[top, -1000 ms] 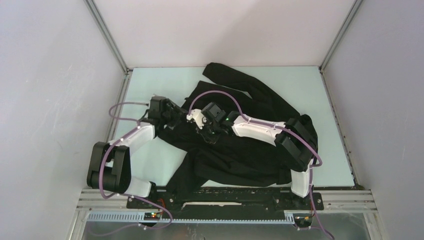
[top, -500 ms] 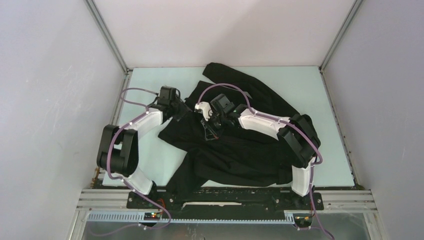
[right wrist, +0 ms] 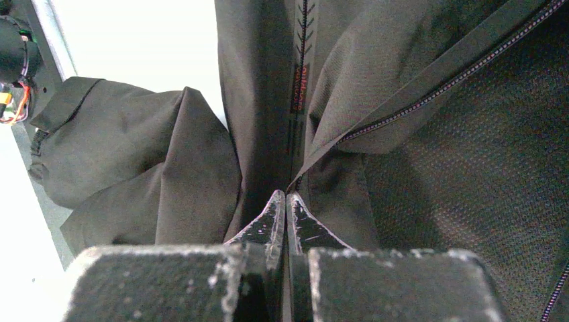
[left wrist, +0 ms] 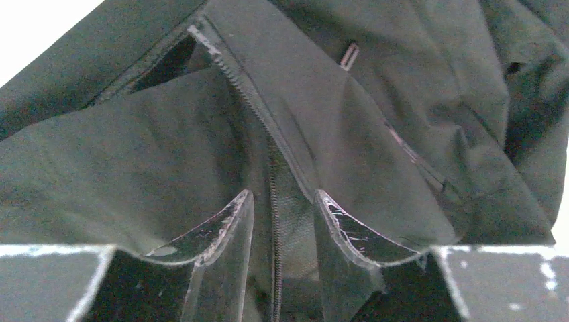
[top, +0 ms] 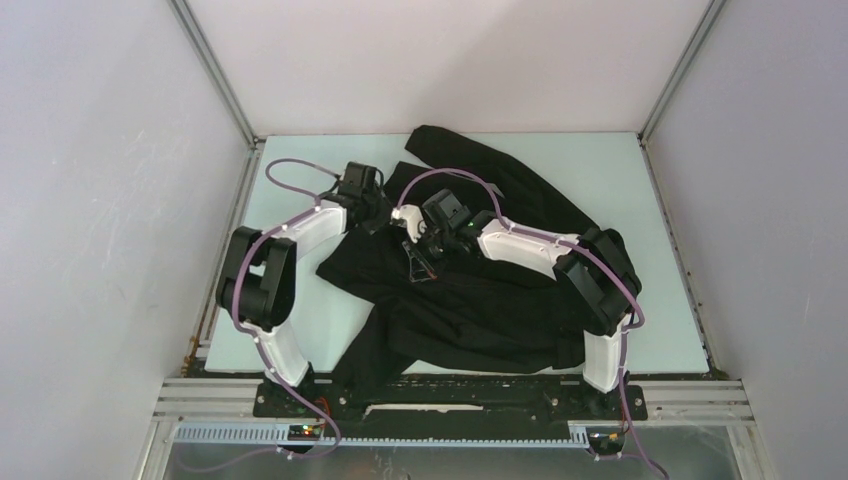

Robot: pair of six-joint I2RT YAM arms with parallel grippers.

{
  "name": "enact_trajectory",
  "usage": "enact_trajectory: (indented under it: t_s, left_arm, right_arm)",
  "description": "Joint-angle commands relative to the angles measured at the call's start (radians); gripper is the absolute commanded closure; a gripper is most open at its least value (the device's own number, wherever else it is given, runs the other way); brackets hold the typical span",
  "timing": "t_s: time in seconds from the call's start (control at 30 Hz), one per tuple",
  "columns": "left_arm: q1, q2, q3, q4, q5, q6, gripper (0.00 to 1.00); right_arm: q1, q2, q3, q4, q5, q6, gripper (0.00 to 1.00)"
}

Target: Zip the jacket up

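Since the two zip edges lie parted along most of what I can see, I judge the step in hand to be the zipping itself: one claw anchors the cloth and the other runs the slider. My left claw [top: 383, 213] sits at the far-left part of the jacket [top: 470, 320], toward the far left corner of the table [top: 620, 180]. Its jaws stand part-way apart, astride the zip [left wrist: 236, 90], whose toothed line runs straight down between my fingers [left wrist: 225, 225]. I cannot tell whether they pinch the cloth or merely straddle it.

Just to its right, near the table's middle, my right claw [top: 420, 250] is pressed tight shut, its tips at the spot where the two zip edges meet. The cloth rises in a small tent beneath it, so I take it to be holding the jacket there, though the slider is too small to make out.

The jacket sprawls crumpled from the far edge to the near edge, over the table's middle and right, under both claws. Next, I reckon, the left claw needs a firm hold to keep the zip line taut. The right then needs a straight pull along it, with no loose lining drawn in.
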Motion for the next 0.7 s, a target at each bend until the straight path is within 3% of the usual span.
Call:
enact_trajectory:
  t_s: [0.0, 0.2, 0.3, 0.33, 0.47, 0.67]
  left_arm:
    - [-0.002, 0.036, 0.073, -0.039, -0.036, 0.027, 0.58]
    - [-0.001, 0.055, 0.082, -0.042, -0.033, 0.042, 0.63]
    - [0.010, 0.046, 0.067, -0.015, -0.026, 0.058, 0.93]
    - [0.019, 0.023, 0.038, 0.021, -0.019, 0.060, 0.99]
    - [0.066, -0.108, -0.194, 0.347, 0.116, 0.056, 1.00]
    - [0.084, -0.233, -0.452, 0.633, 0.224, 0.020, 1.00]
  right_arm:
    - [-0.004, -0.026, -0.010, 0.066, -0.021, 0.022, 1.00]
    - [-0.004, -0.033, -0.020, 0.085, -0.012, 0.032, 1.00]
    - [-0.002, -0.042, -0.030, 0.111, -0.003, 0.045, 1.00]
    - [-0.003, -0.047, -0.035, 0.125, 0.008, 0.062, 0.98]
    - [-0.006, -0.067, -0.039, 0.191, 0.084, 0.151, 0.84]
    - [-0.070, -0.126, -0.053, 0.302, 0.182, 0.379, 0.61]
